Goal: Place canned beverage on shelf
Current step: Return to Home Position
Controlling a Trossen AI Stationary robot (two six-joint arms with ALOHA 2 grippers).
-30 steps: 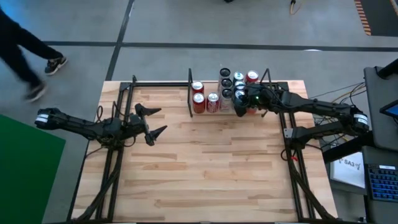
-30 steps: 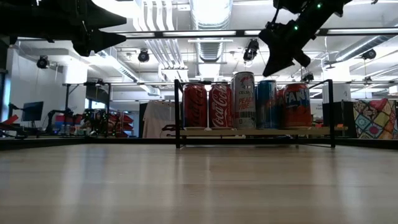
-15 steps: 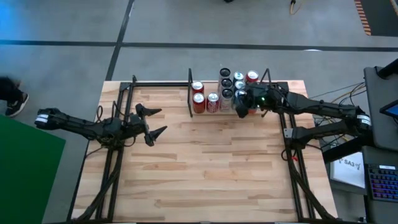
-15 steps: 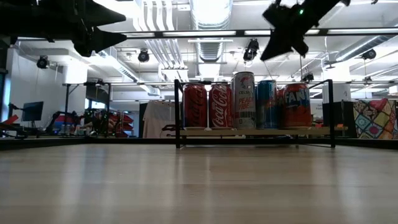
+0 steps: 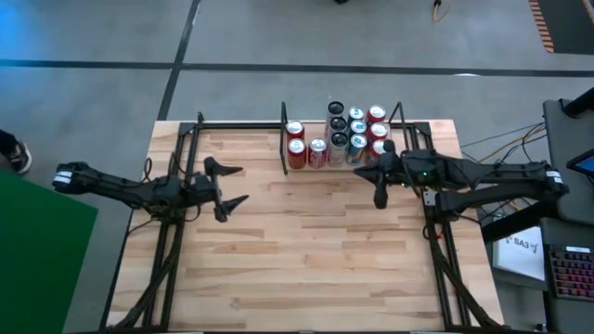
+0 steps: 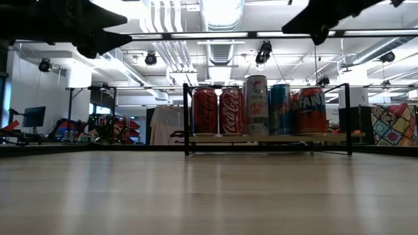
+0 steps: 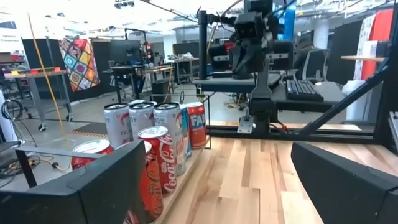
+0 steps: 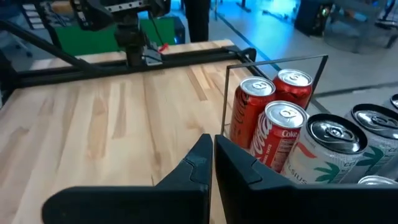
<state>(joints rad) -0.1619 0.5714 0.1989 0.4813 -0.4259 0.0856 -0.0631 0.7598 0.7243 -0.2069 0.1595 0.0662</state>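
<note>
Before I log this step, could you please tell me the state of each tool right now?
Left tool: open, empty.
Right tool: closed, holding nothing.

Beside the table (image 5: 306,269), a green panel (image 5: 42,250) lies left and a keyboard (image 5: 568,272) right.

The shelf (image 6: 268,138) has a light-wood board and a thin black frame. The red cans (image 6: 204,112) carry black or white script. The white can (image 6: 255,104) has pinkish print, beside a blue can (image 6: 279,109) and an orange-and-blue can (image 6: 311,111). The tabletop (image 5: 306,241) is pale wood planks.
</note>
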